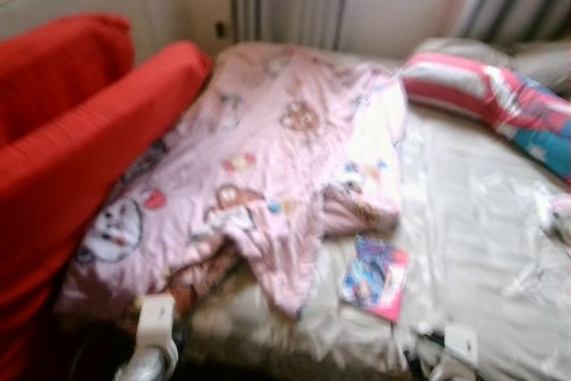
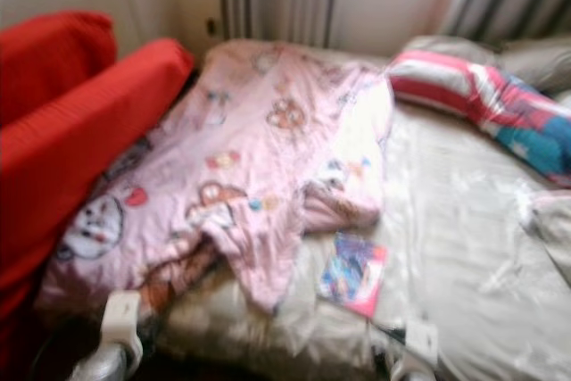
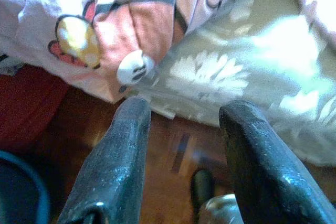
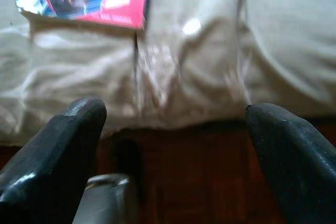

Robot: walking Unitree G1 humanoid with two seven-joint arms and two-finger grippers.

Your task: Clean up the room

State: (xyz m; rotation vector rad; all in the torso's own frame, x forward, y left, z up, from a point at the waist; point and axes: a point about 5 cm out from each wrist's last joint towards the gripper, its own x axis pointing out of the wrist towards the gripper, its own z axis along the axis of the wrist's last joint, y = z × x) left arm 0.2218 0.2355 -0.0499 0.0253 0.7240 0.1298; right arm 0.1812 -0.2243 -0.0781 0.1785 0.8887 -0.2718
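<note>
Two end effectors, left end effector (image 3: 181,145) and right end effector (image 4: 176,153), hover fingers spread at the bed (image 1: 482,247) edge, gripping nothing. Pink blanket (image 1: 259,167) rumpled across bed's left side; red-blue book (image 1: 375,278) just beside its hem, near right end effector.

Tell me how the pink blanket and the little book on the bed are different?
The blanket is big, crumpled and spread over the left side of the bed; the book is small, flat and stiff-looking. The blanket is pale pink with cartoon pictures; the book has a bright blue and pink-red cover. The blanket hangs over the bed's near edge; the book lies fully on it. Both rest on the beige sheet, close together.
</note>
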